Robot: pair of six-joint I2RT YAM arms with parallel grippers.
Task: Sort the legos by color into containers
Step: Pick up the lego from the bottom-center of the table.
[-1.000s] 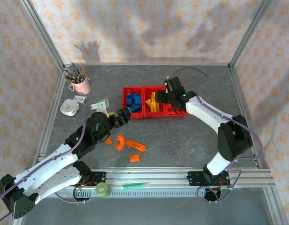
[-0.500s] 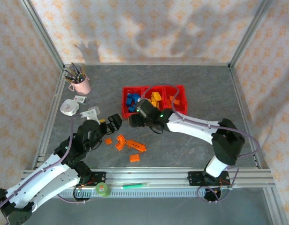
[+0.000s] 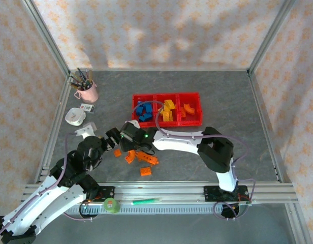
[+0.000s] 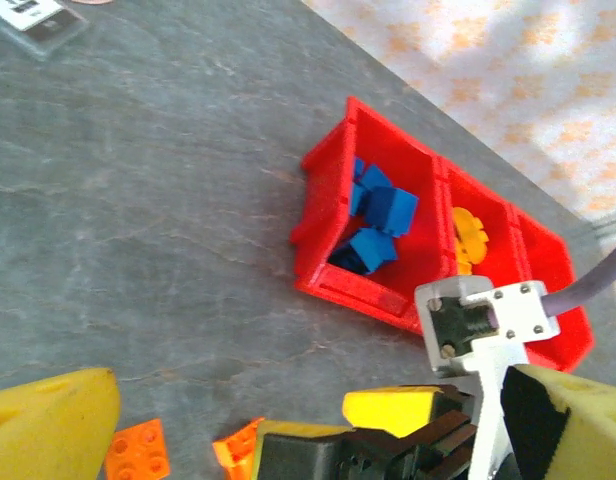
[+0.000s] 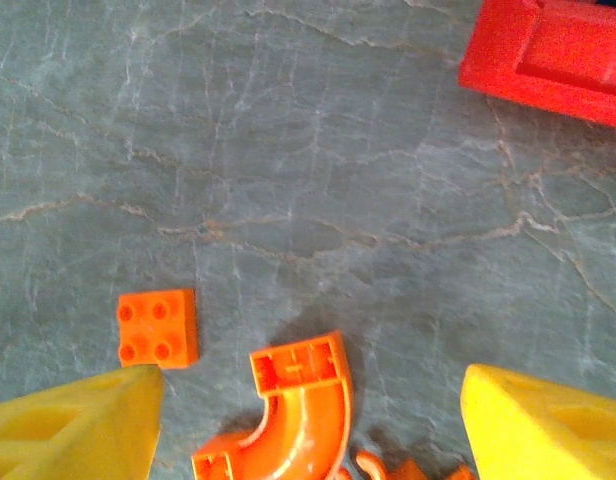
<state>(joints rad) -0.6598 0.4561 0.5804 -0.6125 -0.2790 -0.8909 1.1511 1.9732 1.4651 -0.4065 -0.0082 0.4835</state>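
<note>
The three joined red bins (image 3: 166,121) stand mid-table, with blue bricks (image 3: 143,111) on the left, yellow (image 3: 168,109) in the middle and orange (image 3: 188,108) on the right. Several orange bricks lie loose on the table: a curved one (image 5: 293,420), a square one (image 5: 158,327), a long one (image 3: 147,158) and another (image 3: 145,171). My right gripper (image 5: 313,430) is open, low over the curved brick, one finger on each side of it. My left gripper (image 3: 112,137) is open just left of it, holding nothing, with the right gripper's head just beyond its fingertips (image 4: 48,420).
A pink cup of pens (image 3: 86,91), a white round gadget (image 3: 75,116) and a small card (image 3: 86,108) sit at the far left. A green tape roll (image 3: 112,205) and a green pen (image 3: 144,202) lie on the front rail. Metal frame posts edge the table.
My right arm swung from the bins to the left and down over the loose orange bricks. My left arm drew back toward the near left.
</note>
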